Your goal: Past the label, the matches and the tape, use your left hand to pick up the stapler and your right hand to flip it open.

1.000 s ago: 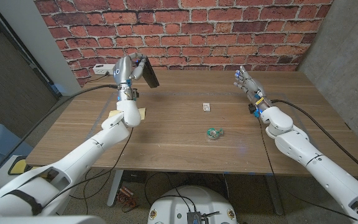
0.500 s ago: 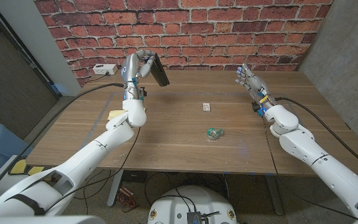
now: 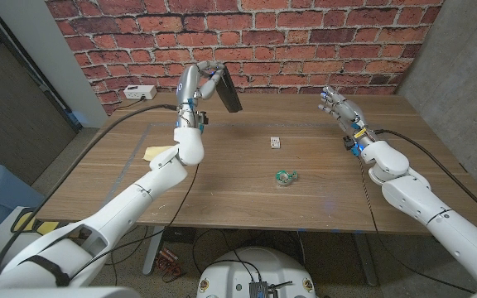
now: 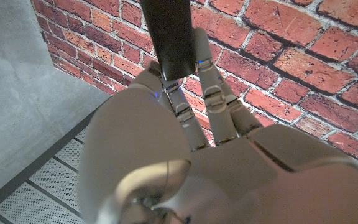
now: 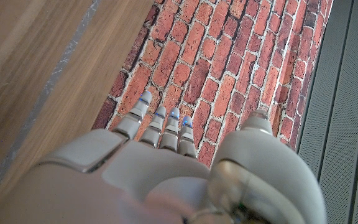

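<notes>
Now the stapler, a long black bar, sits in the upper middle-left of the head view, gripped by the left hand and raised above the counter before the brick wall. Against the earlier frames it has shifted rightward, from the upper left toward the centre. The right hand stays in the upper right, fingers apart, holding nothing. Matches and tape lie mid-frame where they were; a yellow label rests left.
</notes>
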Robot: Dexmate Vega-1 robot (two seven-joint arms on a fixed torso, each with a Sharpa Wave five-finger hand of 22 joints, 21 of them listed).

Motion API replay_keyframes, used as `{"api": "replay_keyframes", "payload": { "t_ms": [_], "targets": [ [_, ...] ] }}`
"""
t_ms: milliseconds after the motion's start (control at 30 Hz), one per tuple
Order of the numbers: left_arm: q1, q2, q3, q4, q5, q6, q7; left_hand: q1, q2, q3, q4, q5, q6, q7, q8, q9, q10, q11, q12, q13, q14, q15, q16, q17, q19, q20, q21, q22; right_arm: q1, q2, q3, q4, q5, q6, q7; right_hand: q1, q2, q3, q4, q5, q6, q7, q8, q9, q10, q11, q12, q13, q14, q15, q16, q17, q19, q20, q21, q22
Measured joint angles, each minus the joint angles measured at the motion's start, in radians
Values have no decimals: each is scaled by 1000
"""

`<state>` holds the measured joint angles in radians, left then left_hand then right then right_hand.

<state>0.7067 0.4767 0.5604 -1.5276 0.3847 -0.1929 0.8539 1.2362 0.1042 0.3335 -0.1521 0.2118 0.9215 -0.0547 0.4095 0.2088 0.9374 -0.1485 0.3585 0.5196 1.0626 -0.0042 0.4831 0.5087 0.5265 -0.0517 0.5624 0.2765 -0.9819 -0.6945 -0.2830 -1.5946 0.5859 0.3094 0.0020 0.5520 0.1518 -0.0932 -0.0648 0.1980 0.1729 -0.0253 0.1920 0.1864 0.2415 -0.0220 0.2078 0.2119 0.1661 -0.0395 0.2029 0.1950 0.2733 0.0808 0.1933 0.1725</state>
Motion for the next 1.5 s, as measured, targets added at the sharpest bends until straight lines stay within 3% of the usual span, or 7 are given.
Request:
{"api": "replay_keyframes", "payload": {
  "t_ms": [400, 700, 1167, 1500],
  "targets": [
    [-11, -26, 16, 4, 12, -42, -34, 0, 0, -4, 4, 0, 0, 0, -7, 0, 0, 0, -4, 2, 0, 0, -7, 8, -11, 0, 8, -3, 16, -25, 0, 10, 27, 13, 88, 38, -2, 25, -25, -6, -5, -5, 0, 0, 11, -3, 8, 14, -3, 3, 0, 0, 0, 0, -2, 0],
    [-2, -39, 19, 5, 26, -118, -28, 0, 0, -4, 4, 0, 0, 0, -7, 0, 0, 0, -4, -1, 0, 0, -7, 14, -11, 0, 11, -3, 45, -40, -20, 16, 31, -10, 140, 49, -2, 33, -33, -6, -11, 1, 0, 0, 7, 1, 8, 19, -11, 0, 0, 3, -4, -4, -5, 0],
    [15, -60, 19, 17, 61, -222, 2, 9, 10, -15, 7, -3, 0, 0, -15, 0, 0, 0, -7, -1, 0, 0, -8, 22, -21, 0, 18, -3, 75, -41, -45, 24, 11, -22, 155, 49, -2, 39, -39, -10, -1, 9, 5, 2, 12, 6, 16, 23, -17, 6, 0, 3, -4, -4, -5, 0],
    [25, -85, 30, 35, 61, -267, -21, 9, 10, -19, 11, -4, 0, 0, -15, 0, 0, 0, -11, 2, 0, 0, -14, 28, -38, 5, 18, -7, 77, -35, -49, 28, -5, 9, 162, 49, -2, 42, -42, -13, 26, 11, 16, 2, 38, -5, 25, 28, -17, 2, 6, 3, -4, -4, -5, 0]
  ]
}}
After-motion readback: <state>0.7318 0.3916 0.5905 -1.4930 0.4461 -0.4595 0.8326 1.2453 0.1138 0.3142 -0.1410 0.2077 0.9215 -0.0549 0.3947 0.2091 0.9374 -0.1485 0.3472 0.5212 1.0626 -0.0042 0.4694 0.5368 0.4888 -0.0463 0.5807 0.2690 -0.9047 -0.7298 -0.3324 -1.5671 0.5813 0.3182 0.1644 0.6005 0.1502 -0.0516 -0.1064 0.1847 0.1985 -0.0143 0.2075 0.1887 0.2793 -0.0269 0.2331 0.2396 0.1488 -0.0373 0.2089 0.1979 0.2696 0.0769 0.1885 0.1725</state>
